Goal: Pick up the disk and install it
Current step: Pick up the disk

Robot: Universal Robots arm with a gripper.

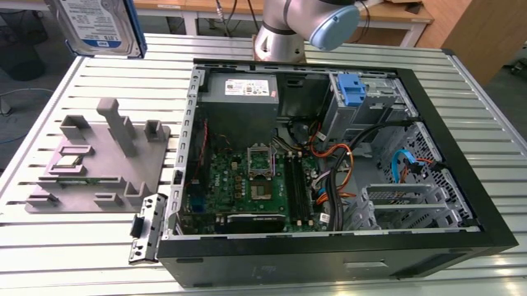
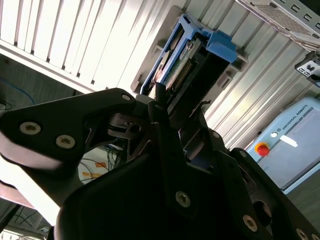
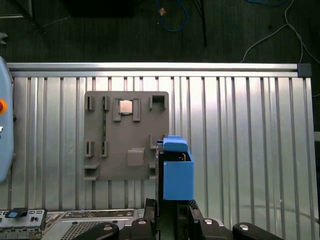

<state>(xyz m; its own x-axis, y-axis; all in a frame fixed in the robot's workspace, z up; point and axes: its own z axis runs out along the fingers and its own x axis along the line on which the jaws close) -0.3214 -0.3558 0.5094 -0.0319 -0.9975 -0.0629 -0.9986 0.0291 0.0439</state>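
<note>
Bench: slatted aluminium table (image 1: 74, 246), with dark floor and loose cables beyond its edge in the first wrist view.
Case: open computer case (image 1: 461, 185) lying on its side, with its board (image 1: 247, 185) exposed. A grey supply box (image 1: 240, 92) sits at the far wall.
Bay: metal cage with a blue latch (image 1: 352, 89) at the far corner, toward the exterior view's right.
Fixture: grey tray (image 1: 91, 172) on the table beside the case, toward the exterior view's left.
Arm: base column (image 1: 280, 31) stands behind the case.
Disk, location: disk (image 1: 95, 24) is aloft at the exterior view's upper left. It is clear of the table and well apart from the case, with its label toward that camera. In the first wrist view it hangs edge-on over the tray's rim, blue rail (image 3: 176, 175) outermost.
Gripper: gripper (image 2: 165, 100) has its black fingers pressed onto the disk's two flat faces, near one end. The rest of the disk stands out beyond them.
Progress (judged): pick-up done; disk not yet in the case.
Handling (judged): stiff metal body, dense for its size, no give under the pads.
Slip risk (judged): the faces are smooth, so a shallow hold could let it pivot or slide.
Fragile parts (judged): board side and connector end. The plastic rails may flex or snag.
Best hold (judged): across the flat faces as now, leaving rails and leading end free.
</note>
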